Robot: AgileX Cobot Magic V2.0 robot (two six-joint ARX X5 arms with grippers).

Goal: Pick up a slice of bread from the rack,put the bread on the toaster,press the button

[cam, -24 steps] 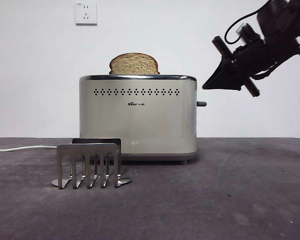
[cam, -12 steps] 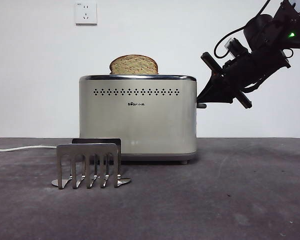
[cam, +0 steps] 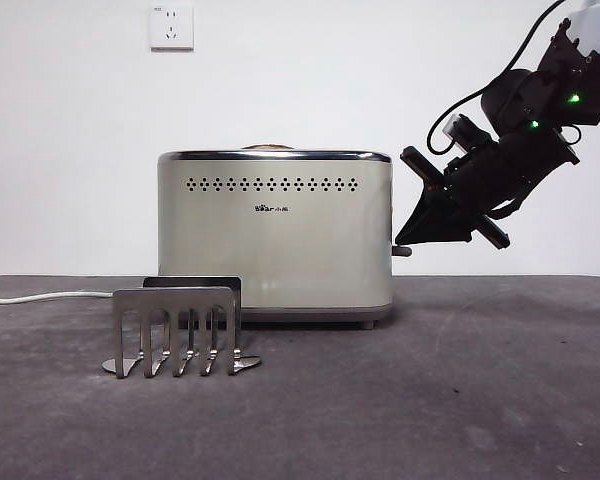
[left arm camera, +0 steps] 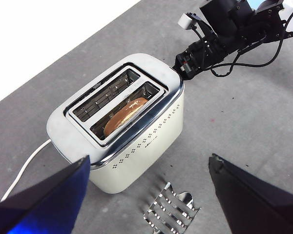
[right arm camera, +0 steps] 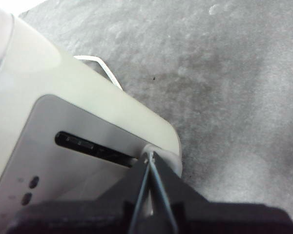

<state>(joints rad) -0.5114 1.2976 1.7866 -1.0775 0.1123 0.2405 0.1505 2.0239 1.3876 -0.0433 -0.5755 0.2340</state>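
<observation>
Right pincer point(cam: 408, 240), jaws pressed together, bore on the button point(cam: 403, 250) at the toaster point(cam: 275, 240)'s narrow end. Left pincer point(left arm camera: 146, 195) hung spread above. The slice of bread point(left arm camera: 125, 112) sat sunk lengthwise in one slot; the rack point(cam: 177, 330) stood in front.

Probably a lab test bench: bare white wall point(cam: 70, 150), wall socket point(cam: 172, 27), plain grey table point(cam: 430, 400).

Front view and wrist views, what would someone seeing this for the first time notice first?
The cream toaster stands mid-table, and the right hand presses its closed tip down on the button at the narrow end. The slice of bread sits sunk in one slot, barely peeking above the rim. The steel rack stands in front of the toaster, with the left hand open high above.
</observation>
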